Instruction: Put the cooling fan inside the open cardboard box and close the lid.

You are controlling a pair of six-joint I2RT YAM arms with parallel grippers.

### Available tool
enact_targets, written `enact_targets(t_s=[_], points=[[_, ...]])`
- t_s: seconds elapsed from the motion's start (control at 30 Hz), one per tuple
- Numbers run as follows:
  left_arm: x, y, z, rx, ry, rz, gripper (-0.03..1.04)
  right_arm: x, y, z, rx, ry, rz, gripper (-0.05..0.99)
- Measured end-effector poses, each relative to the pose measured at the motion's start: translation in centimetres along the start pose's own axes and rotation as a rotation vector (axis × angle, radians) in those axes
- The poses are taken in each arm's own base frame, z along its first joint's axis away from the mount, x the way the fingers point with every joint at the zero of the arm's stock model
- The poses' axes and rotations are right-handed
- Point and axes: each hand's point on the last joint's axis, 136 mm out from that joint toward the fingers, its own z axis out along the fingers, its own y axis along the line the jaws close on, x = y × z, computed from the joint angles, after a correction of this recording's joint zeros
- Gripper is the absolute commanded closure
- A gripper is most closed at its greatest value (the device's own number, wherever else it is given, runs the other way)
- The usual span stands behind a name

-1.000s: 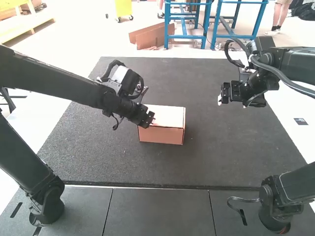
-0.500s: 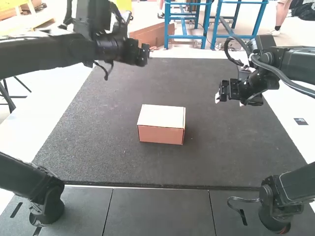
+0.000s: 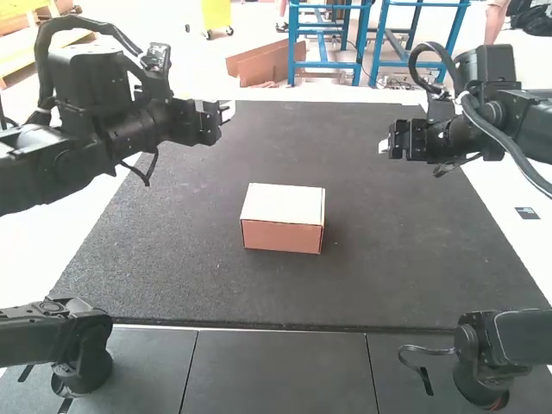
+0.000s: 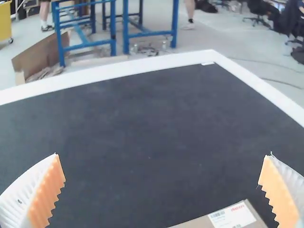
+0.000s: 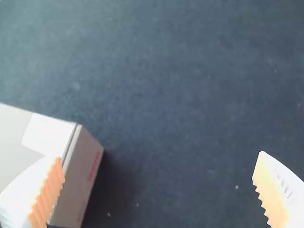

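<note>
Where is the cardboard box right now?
High view: the cardboard box sits closed mid-table on the black mat, between the left claw and right claw, touching neither.

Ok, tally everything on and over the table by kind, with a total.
Cardboard box: 1
Black mat: 1
Robot arms: 2 (left arm, right arm)
Total: 4

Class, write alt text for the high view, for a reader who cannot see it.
A closed cardboard box sits in the middle of a black mat. The left gripper and right gripper hang open and empty above the mat, one to each side.
</note>
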Motion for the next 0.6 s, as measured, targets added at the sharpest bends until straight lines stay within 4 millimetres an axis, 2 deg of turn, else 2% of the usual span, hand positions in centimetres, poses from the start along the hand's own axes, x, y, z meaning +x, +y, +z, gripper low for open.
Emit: enact_targets(t_s=[0.1,0.3,0.6], points=[[-0.4,0.2,-1.6,-0.006,-0.057,-0.002,0.04,-0.4,0.2,-1.7,-0.004,-0.099,-0.017,0.03],[0.2,1.2,-4.6,-0.038,-0.169,0.014,0.04,0.6,0.0,-4.1,0.018,-0.277,-0.035,0.03],[3.0,3.0,-7.8,-0.106,-0.289,0.033,0.04,0.3,-0.4,-11.5,0.084,-0.688,-0.081,0.03]])
